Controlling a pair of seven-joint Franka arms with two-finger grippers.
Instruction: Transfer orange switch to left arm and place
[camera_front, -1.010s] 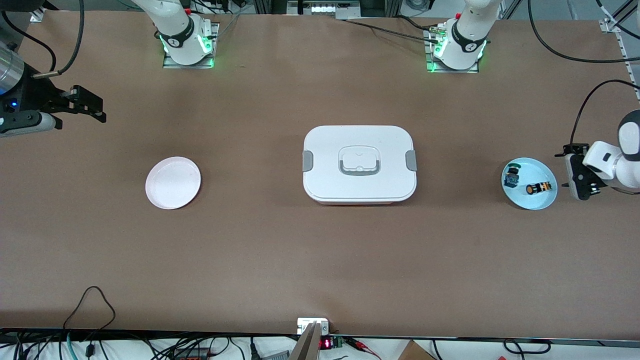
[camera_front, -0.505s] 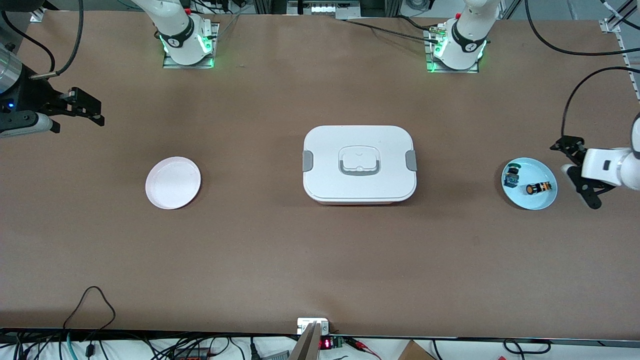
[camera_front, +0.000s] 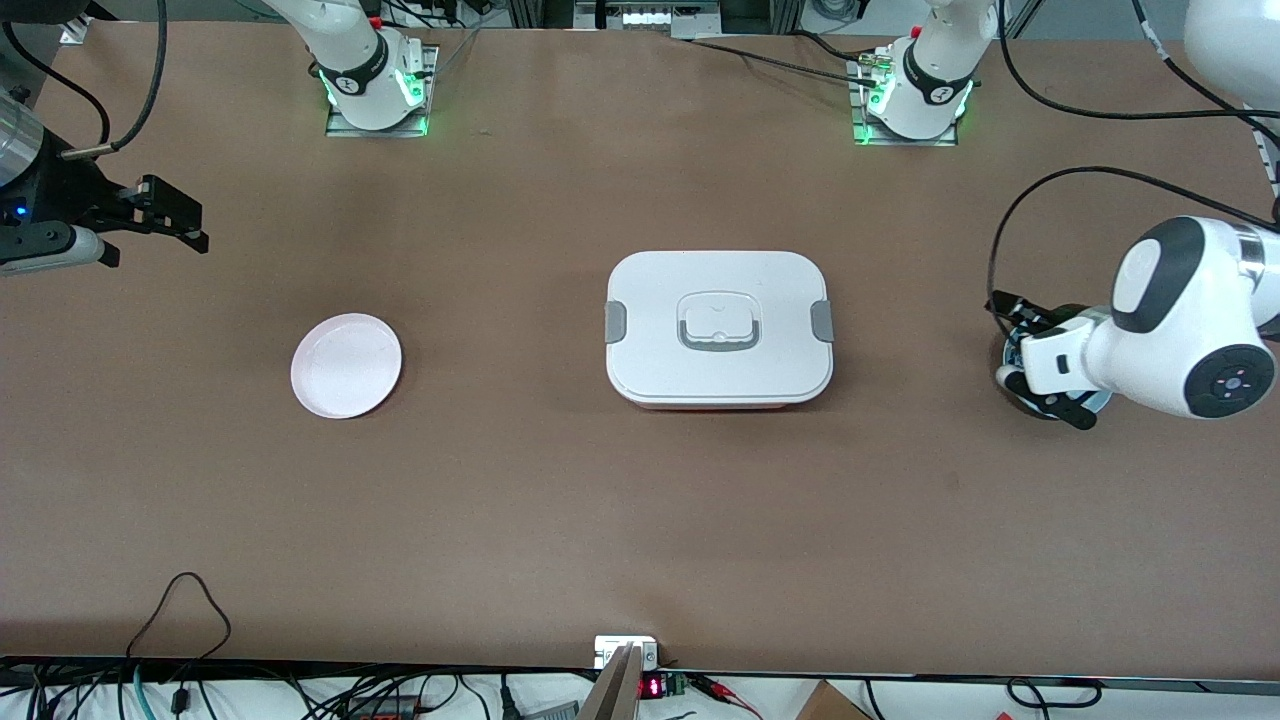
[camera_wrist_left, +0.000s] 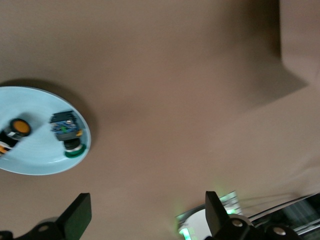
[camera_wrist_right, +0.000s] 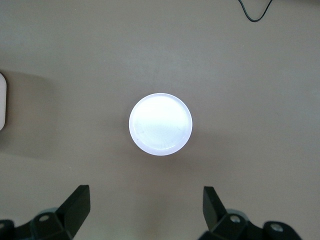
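Note:
The orange switch (camera_wrist_left: 15, 131) lies on a light blue plate (camera_wrist_left: 37, 152) at the left arm's end of the table. In the front view the left arm's hand hides it. My left gripper (camera_front: 1040, 364) hangs over that plate, open and holding nothing; in the left wrist view the left gripper (camera_wrist_left: 146, 206) frames bare table beside the plate. The white box (camera_front: 718, 327) sits mid-table with its lid shut. My right gripper (camera_front: 185, 223) waits open and holding nothing at the right arm's end, and in its wrist view the right gripper (camera_wrist_right: 145, 197) looks down on a pale pink plate (camera_wrist_right: 160, 124).
A green-capped blue switch (camera_wrist_left: 67, 132) shares the blue plate with the orange one. The pale pink plate (camera_front: 346, 365) lies between the box and the right arm's end. One corner of the box (camera_wrist_right: 2, 100) shows in the right wrist view. Cables (camera_front: 185, 600) trail along the table's near edge.
The left arm has swung in from beside the blue plate to over it, covering the plate in the front view. The right gripper has hardly moved. Both grippers stay open.

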